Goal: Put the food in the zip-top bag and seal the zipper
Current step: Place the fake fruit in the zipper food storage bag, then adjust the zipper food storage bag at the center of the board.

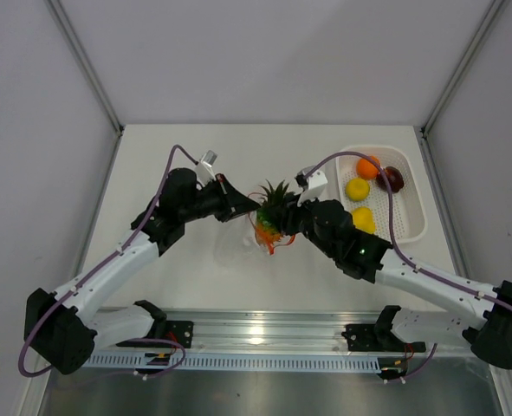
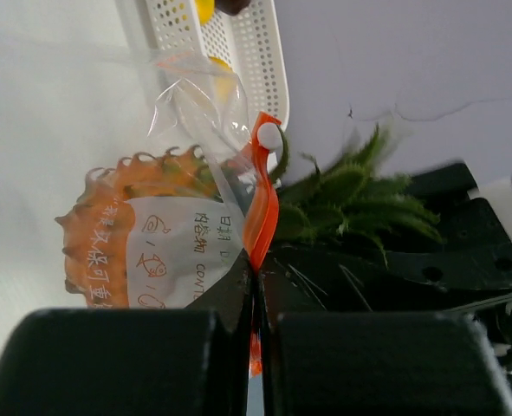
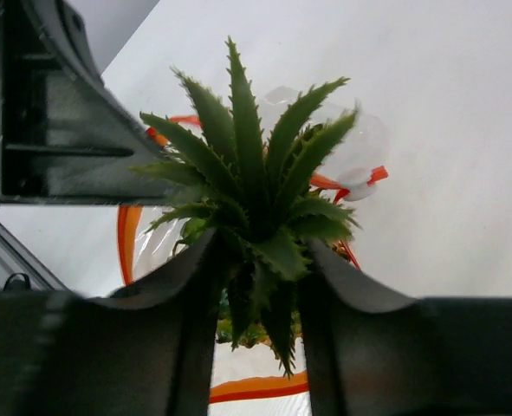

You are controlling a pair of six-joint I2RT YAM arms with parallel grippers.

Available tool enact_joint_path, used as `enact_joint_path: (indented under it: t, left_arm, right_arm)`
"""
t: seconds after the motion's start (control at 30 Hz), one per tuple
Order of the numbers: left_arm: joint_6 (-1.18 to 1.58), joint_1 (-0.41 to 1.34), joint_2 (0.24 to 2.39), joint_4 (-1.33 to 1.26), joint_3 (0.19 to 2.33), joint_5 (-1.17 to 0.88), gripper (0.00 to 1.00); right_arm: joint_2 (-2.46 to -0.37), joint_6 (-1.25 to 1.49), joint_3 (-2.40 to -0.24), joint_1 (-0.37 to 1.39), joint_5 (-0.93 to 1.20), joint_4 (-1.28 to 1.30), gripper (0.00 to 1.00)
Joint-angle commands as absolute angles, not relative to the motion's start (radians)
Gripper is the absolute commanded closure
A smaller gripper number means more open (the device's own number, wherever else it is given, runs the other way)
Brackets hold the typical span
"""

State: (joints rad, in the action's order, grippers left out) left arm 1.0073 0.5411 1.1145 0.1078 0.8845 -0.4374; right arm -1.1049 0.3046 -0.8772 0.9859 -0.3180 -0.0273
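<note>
White perforated basket [image 1: 405, 217] at far right of table [image 1: 169, 156]; aluminium rail [image 1: 264, 329] along near edge; plain grey walls around.

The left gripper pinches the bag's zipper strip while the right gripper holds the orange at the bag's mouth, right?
No. The right gripper holds the pineapple, not the orange, which lies in the white basket; the right wrist view shows it. The left gripper does pinch the zipper strip.

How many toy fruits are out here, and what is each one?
orange: 1
yellow round fruit: 1
yellow pear: 1
dark red fruit: 1
pineapple: 1
Total: 5
</note>
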Motion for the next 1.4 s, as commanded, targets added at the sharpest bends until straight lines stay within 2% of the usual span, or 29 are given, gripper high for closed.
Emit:
enact_joint_path:
  t: [0.0,0.1,0.17,0.3,0.4,0.57,0.63,0.8,0.87,1.0,1.17,1.37]
  left_arm:
    - [1.086,0.549,1.115,-0.018,0.85,-0.54,0.99]
    - [1.144,0.549,1.138,-0.116,0.812,-0.584,0.99]
    - [1.207,0.548,1.15,-0.219,0.772,-0.624,0.99]
    - [1.281,0.549,1.186,-0.337,0.733,-0.658,0.99]
    - [1.315,0.549,1.201,-0.394,0.721,-0.672,1.0]
    - [1.315,0.548,1.207,-0.394,0.721,-0.67,0.99]
    - [1.316,0.548,1.21,-0.397,0.726,-0.676,0.99]
    - [1.318,0.548,1.209,-0.399,0.732,-0.68,0.99]
    - [1.321,0.548,1.21,-0.403,0.73,-0.686,1.0]
    - [1.322,0.548,1.209,-0.405,0.724,-0.684,0.99]
    - [1.33,0.548,1.206,-0.413,0.722,-0.687,0.99]
    - [1.331,0.548,1.2,-0.41,0.719,-0.686,0.99]
  right_arm:
    - [-1.055,0.439,-0.896,0.93,-0.287,-0.012,0.54]
    - [-1.035,0.486,-0.926,0.882,-0.215,0.076,0.36]
    - [-1.032,0.514,-0.951,0.852,-0.161,0.154,0.35]
    - [-1.02,0.528,-1.008,0.808,-0.086,0.259,0.2]
    - [-1.009,0.515,-1.066,0.795,-0.069,0.345,0.18]
    - [-0.944,0.522,-1.112,0.738,-0.097,0.495,0.19]
    - [-0.92,0.543,-1.115,0.7,-0.112,0.547,0.22]
    - [-0.864,0.561,-0.999,0.502,-0.016,0.641,0.27]
    - [-0.833,0.563,-0.933,0.431,0.061,0.608,0.34]
    - [-0.795,0.589,-0.758,0.403,0.219,0.467,0.46]
    - [-0.804,0.63,-0.608,0.42,0.351,0.273,0.44]
    - [-0.845,0.666,-0.545,0.514,0.361,0.124,0.41]
